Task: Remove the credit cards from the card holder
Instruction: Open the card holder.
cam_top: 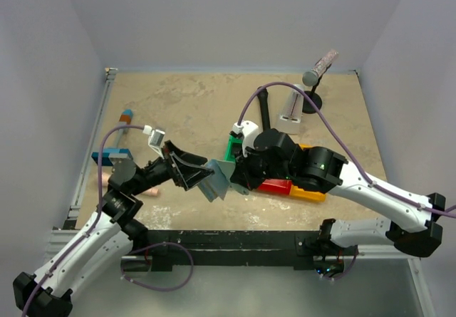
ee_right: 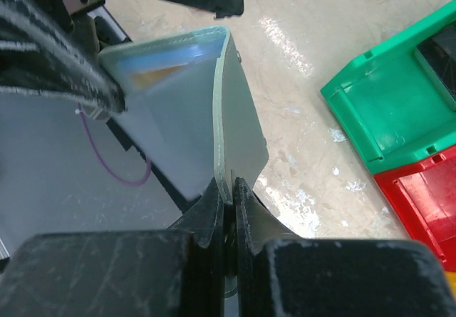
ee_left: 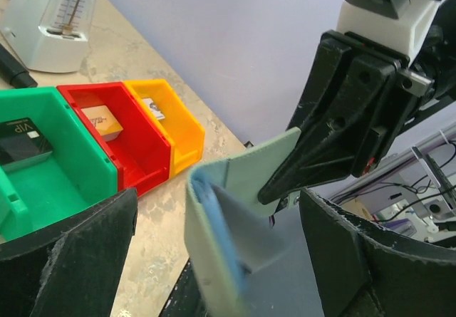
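The left gripper (cam_top: 201, 177) is standing with its jaws spread wide and gripping nothing. The card holder (ee_left: 235, 217) is hanging in the air between its two fingers, touching neither as far as the left wrist view shows.

From here, a close could be catching the whole soft panel rather than a card alone. A pull would then be dragging the holder out of the other arm's narrow pinch and dropping it onto the table (cam_top: 192, 110).

The holder is looking grey-blue and limp, folding open at its crease into a V, with a blue strip showing inside the fold. In the right wrist view a tan patch is showing beside that blue; whether this is a last card or only lining is hard to tell.

Just past the left fingertips, the right gripper (ee_right: 228, 187) is clamping shut on the edge of one panel. Beside the right gripper, on the side away from the left one, three bins are sitting in a row:
- The green bin (ee_left: 50, 167) is holding a dark card (ee_left: 21, 142).
- The red bin (ee_left: 142, 153) is holding a tan-orange card (ee_left: 102, 121).
- The yellow bin (ee_left: 182, 128) is holding a pale card (ee_left: 152, 108).
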Controlling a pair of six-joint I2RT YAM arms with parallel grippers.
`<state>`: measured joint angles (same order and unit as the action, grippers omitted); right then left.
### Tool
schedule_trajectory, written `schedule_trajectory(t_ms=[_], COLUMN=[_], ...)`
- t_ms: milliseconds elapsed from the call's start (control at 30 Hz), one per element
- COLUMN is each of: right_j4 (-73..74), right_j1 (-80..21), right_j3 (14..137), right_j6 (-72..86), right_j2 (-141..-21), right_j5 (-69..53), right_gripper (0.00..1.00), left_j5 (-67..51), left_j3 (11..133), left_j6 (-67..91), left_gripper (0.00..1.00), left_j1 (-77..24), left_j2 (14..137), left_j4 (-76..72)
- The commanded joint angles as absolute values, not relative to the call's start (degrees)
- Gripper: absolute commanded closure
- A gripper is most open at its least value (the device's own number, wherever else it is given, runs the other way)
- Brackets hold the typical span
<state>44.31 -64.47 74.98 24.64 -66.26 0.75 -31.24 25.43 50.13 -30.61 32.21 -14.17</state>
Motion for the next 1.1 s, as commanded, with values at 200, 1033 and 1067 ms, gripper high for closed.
schedule_trajectory(t_ms=[200,1033,1067], right_j4=[41.49,22.95,22.59], right_j1=[-64.51,-55.82,-55.46], right_j3=[77.61,62.41,62.05], right_j6=[29.27,39.37,39.72], right_j2=[-67.24,-58.1,-57.92], right_j5=[1.5,-15.11,-15.73], right_gripper=[1.0,1.0,1.0], left_j5=[-32.96,-31.38,-31.29], left_j3=[21.36,19.69,19.86], left_j6=[50.71,45.97,45.88], left_gripper=[0.05,0.23,0.23], left_j1=[-33.05,-33.13,-33.05], left_j2=[31.2,20.48,20.13], left_j4=[-19.16,-10.64,-10.63])
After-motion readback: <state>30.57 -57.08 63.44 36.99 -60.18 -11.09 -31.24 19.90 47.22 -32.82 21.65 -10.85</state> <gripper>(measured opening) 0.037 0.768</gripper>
